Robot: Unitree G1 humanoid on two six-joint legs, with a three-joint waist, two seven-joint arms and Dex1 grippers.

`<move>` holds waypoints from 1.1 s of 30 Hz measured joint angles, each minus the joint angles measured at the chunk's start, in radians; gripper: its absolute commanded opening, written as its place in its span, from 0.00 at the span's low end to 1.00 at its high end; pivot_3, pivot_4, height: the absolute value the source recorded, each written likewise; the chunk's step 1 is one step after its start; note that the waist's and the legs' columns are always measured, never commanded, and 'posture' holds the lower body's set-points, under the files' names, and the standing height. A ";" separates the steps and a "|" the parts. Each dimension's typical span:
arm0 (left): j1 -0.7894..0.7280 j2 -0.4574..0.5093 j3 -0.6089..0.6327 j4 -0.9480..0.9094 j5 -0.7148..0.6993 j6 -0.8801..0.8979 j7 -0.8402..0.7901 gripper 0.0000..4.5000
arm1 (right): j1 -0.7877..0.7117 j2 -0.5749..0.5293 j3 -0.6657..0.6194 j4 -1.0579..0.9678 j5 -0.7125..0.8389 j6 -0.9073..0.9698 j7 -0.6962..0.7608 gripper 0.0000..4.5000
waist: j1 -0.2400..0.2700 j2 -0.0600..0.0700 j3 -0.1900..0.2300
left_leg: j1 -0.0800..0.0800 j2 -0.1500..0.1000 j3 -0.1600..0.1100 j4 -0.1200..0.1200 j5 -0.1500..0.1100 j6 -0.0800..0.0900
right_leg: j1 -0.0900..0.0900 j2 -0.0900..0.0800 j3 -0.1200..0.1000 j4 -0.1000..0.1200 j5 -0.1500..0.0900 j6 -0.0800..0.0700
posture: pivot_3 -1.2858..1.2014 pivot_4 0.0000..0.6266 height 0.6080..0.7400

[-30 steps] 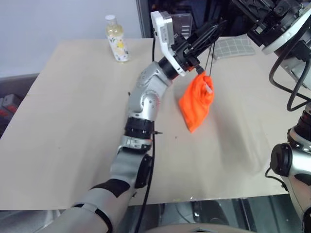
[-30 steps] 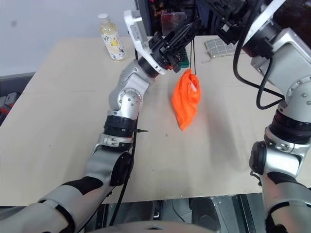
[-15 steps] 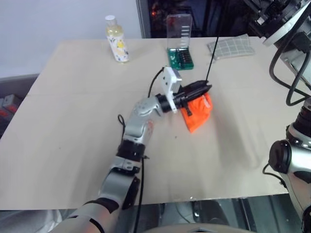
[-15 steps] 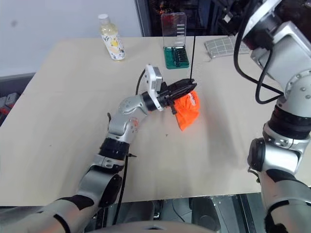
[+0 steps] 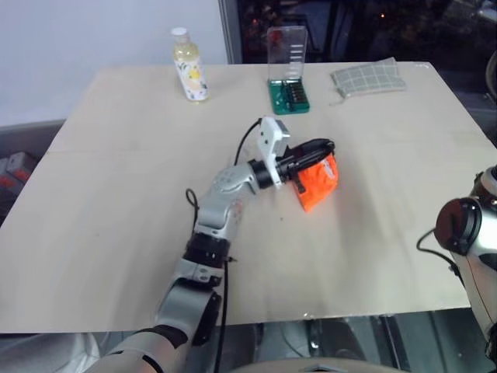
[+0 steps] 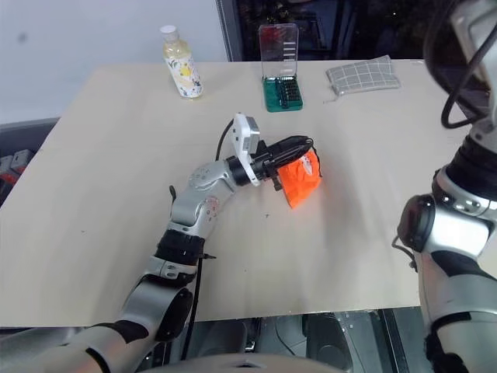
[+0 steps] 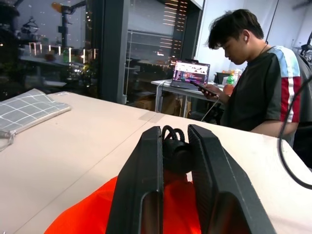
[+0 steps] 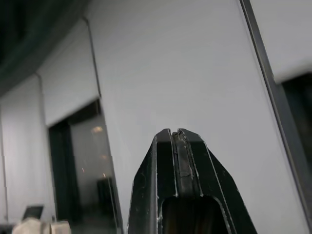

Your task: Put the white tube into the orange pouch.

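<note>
Mid-table (image 5: 116, 194), the left gripper (image 5: 314, 152) pinches the orange pouch's (image 5: 317, 182) cord (image 7: 173, 132); right gripper (image 8: 178, 139) closed, empty; releasing seems next.

The orange pouch (image 5: 317, 179) is soft matt cloth (creased), lying on a smooth, pale matt table (image 5: 116, 186).

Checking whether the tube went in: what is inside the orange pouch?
The orange pouch lies on the table, its inside hidden by fabric. The left gripper pinches its black cord.
</note>
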 measured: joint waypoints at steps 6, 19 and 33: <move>0.009 -0.007 0.024 -0.022 -0.026 0.039 0.033 0.53 | 0.230 -0.047 0.062 -0.017 -0.084 0.062 0.029 0.00 | 0.002 0.000 0.000 | -0.002 0.000 -0.001 0.000 0.001 -0.002 | -0.001 0.000 0.000 -0.002 0.000 0.000 | 0.52 0.24 1.00; 0.152 0.195 0.260 -0.418 -0.360 0.366 0.214 0.54 | 0.800 -0.225 0.097 -0.091 -0.354 0.033 0.320 0.78 | -0.005 0.001 -0.001 | 0.002 0.001 0.002 -0.002 0.000 -0.001 | 0.001 0.001 0.003 -0.003 0.000 0.000 | 0.52 0.24 1.00; 0.929 0.485 0.203 -0.656 -0.161 0.293 0.101 0.54 | 1.263 -0.308 0.203 -0.353 -0.526 -0.092 0.670 0.90 | 0.009 0.001 0.000 | 0.016 0.005 0.001 -0.003 -0.001 0.001 | 0.016 0.001 0.002 -0.007 -0.002 -0.003 | 0.52 0.24 1.00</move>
